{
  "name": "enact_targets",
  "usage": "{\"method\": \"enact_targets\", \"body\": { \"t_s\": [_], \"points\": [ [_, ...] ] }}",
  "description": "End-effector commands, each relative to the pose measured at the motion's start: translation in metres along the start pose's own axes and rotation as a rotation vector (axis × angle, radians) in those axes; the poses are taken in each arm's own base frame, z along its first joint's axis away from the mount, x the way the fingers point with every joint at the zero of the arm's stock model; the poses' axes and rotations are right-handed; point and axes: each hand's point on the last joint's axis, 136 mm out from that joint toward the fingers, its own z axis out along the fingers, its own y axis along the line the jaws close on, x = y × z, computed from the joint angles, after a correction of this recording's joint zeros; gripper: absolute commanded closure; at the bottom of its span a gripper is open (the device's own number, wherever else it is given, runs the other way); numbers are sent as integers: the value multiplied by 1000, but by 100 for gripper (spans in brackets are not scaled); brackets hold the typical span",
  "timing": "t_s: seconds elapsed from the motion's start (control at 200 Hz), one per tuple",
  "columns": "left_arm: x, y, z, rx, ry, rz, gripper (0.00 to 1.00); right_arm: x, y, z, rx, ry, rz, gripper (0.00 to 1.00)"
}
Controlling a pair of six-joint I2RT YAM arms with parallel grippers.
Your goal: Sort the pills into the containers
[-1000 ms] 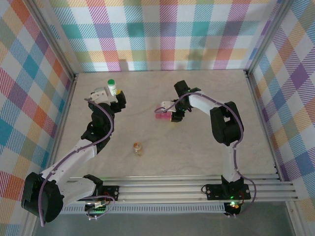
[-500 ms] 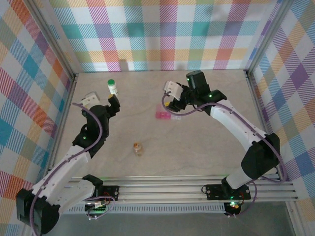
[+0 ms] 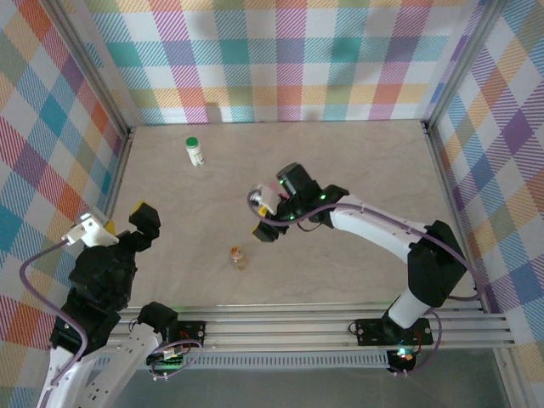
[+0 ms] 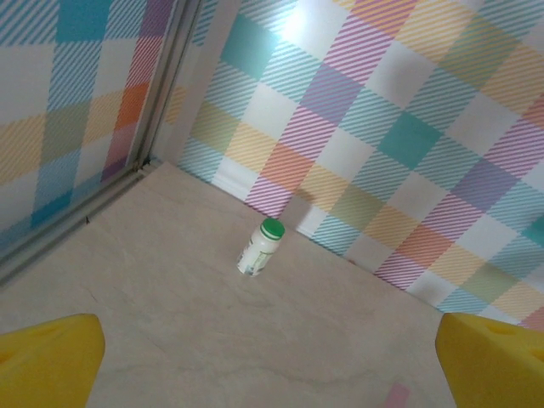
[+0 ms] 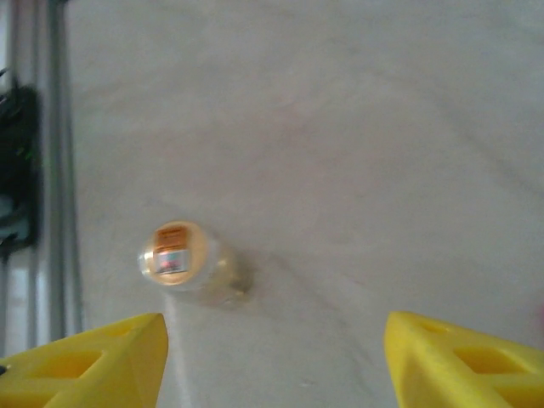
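Alignment is what this step hangs on. The right fingers [image 5: 93, 357] hover above the counter [image 5: 357, 127], spread apart with nothing between them. The amber bottle [image 5: 174, 253] stands upright at the lower left of the right wrist view, nearly in line with one yellow pad and not inside the gap. In the overhead view the bottle [image 3: 238, 257] sits low and centre-left on the counter, with those fingers just up and to the right of it, near but not touching.

I judge the step in hand to be reaching for this bottle, with the grasp not yet made. To do it well, slide sideways first until the cap sits midway between the pads, then come straight down. Close on the body below the cap, squarely from both sides. It looks small and light, so one pad arriving early would likely tip or skid it. The present spread looks wide enough to clear it.

The left fingers [image 4: 47, 361] are fully open and empty, tucked back at the lower left of the overhead view. The white bottle [image 4: 262, 246] with the green cap stands alone near the far wall, well apart from both arms.
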Motion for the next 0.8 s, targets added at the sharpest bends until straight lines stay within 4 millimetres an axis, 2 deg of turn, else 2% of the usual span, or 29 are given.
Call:
{"method": "enact_targets", "body": {
  "t_s": [0.0, 0.105, 0.16, 0.425, 0.795],
  "points": [
    [12, 0, 1, 23, 25, 181, 0, 2, 44, 25, -139, -6, -212, 32],
    [25, -1, 8, 19, 64, 197, 0, 12, 60, 41, -182, 30, -331, 31],
    [32, -4, 12, 30, 88, 209, 0, 16, 61, 49, -187, 50, -357, 32],
    [39, -10, 15, 53, 135, 237, 0, 16, 52, 74, -192, 105, -400, 35],
    [41, -12, 16, 67, 133, 234, 0, 9, 47, 88, -190, 110, -422, 36]
  ]
}}
